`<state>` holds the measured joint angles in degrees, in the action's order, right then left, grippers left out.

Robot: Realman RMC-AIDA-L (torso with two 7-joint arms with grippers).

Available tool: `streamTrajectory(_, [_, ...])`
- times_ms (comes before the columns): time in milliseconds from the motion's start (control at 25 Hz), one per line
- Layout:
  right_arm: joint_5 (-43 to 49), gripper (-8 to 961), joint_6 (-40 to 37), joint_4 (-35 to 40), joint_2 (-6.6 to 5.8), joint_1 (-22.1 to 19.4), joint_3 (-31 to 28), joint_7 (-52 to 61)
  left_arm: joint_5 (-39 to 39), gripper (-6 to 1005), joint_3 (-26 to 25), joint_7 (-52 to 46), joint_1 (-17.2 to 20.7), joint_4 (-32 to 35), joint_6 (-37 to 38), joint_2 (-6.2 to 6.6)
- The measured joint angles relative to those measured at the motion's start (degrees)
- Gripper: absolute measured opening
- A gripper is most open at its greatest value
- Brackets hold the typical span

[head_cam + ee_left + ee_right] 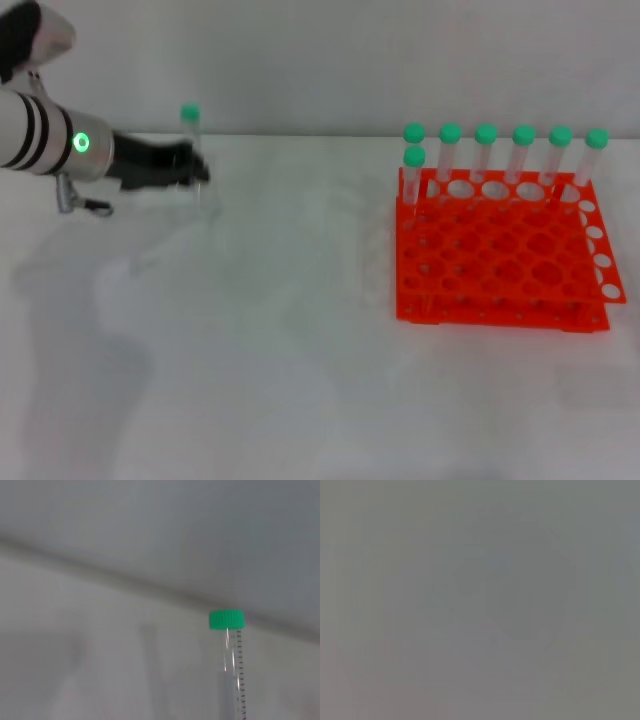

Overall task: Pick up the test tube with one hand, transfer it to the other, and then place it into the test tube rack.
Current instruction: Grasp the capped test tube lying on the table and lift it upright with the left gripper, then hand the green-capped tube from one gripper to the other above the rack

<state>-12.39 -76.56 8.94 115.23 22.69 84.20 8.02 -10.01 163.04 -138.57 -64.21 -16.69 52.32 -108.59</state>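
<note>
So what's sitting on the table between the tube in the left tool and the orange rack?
Nothing: in the head view, bare white table runs from the test tube at the left tool to the test tube rack.

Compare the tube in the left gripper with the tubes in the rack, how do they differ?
The held tube stands alone at the far left, gripped by the left gripper; the rack tubes sit in the orange rack at right, ungripped, mostly lined along its back row. All stand upright with green caps.
</note>
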Motion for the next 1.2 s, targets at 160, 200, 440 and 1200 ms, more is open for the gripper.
streamTrajectory(160, [-0.5, 871, 0.0, 0.0, 0.12, -0.1, 0.0, 0.7, 21.6, 192, 0.0, 18.5, 3.6, -0.4, -2.9, -1.84])
streamTrajectory(200, [-1.1, 871, 0.1, 0.0, 0.18, -0.2, 0.0, 1.4, 27.0, 192, 0.0, 22.8, 4.6, -0.6, -3.2, -2.51])
streamTrajectory(440, [-1.9, 870, 0.5, -0.3, -0.04, -2.0, 0.3, 15.6, 63.0, 192, 0.0, 54.1, 13.1, -1.2, 1.3, -8.14])
streamTrajectory(1200, [41.6, 854, -17.1, 8.0, -6.12, -2.7, 0.6, 46.2, 65.4, 193, 0.0, 113.0, 24.0, 24.3, 21.4, -10.94])
